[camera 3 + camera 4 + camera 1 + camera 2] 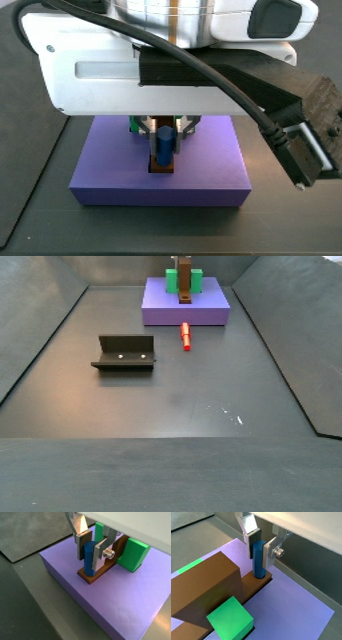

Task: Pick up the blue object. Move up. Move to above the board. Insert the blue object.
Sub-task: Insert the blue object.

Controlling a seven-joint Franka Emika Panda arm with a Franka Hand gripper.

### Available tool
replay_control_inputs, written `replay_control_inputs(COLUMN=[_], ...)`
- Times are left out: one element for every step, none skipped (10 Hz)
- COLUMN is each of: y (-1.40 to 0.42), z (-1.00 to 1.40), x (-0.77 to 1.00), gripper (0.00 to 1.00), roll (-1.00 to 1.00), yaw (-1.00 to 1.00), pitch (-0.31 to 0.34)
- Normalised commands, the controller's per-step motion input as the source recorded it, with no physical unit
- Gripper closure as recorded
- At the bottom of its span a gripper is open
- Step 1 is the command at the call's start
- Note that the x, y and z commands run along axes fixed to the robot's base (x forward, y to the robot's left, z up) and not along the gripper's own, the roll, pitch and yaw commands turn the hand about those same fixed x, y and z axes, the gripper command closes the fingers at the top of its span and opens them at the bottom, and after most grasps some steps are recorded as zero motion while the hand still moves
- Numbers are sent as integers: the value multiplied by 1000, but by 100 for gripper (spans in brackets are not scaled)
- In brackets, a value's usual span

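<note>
The blue object (pixel 88 557) is a slim upright peg, and its lower end sits in the end of the brown board (pixel 100 574). My gripper (pixel 91 559) is shut on the peg, one silver finger on each side. Both wrist views show this; the peg (pixel 258 559), gripper (pixel 260 558) and board (pixel 251 587) also appear there. The board passes between two green blocks (pixel 135 554) on the lilac slab (pixel 120 602). In a side view the peg (pixel 160 147) stands under my gripper (pixel 160 130).
The lilac slab (pixel 207 311) stands at the far end of the dark floor, with the green blocks (pixel 185 276) on it. A small red stick (pixel 186 336) lies on the floor in front of the slab. The fixture (pixel 124 353) stands left of it.
</note>
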Motion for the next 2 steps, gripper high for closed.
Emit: replay_control_inputs(y=[0,0], z=[-131,0], x=[-37,0], gripper=[100,100], roll=[31,0], yaw=[0,0], pitch=[0,0])
